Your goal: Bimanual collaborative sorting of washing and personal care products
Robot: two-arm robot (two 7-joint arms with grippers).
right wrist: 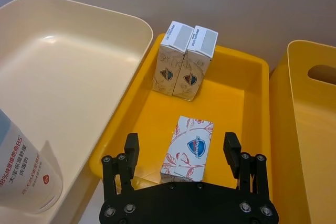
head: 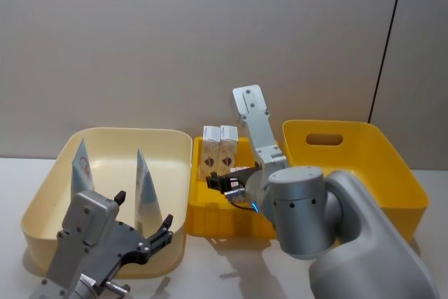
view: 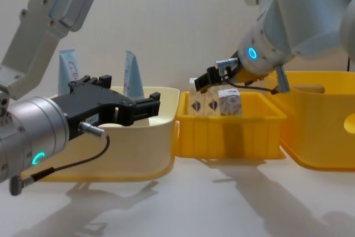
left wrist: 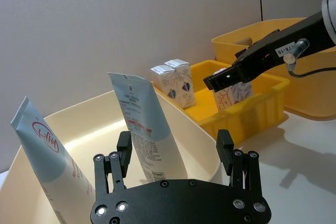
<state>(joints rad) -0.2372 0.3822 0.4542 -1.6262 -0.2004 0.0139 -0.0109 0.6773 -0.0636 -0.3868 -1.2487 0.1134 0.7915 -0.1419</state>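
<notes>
Head view: we see the cream bin (head: 42, 194) toward the left edge of the surface (head: 231, 271). The small yellow tray (head: 210, 211) sits between it and the large yellow bin (head: 392, 166), which is near the right edge. A tube (head: 82, 166) and a second tube (head: 145, 183) stand in the cream bin, crimped ends up, apart from each other. The left end effector (left wrist: 175, 148) hangs at that bin's near wall, fingers spread and holding nothing, with the second tube just beyond it. A pair of cartons (head: 220, 150) stands upright, touching side by side, at the tray's far wall. The right end effector (right wrist: 181, 141) is over the tray's near half, fingers apart, straddling a third carton (right wrist: 190, 148). We see a gap on each side of it. We can't tell if that carton is upright or leaning.
</notes>
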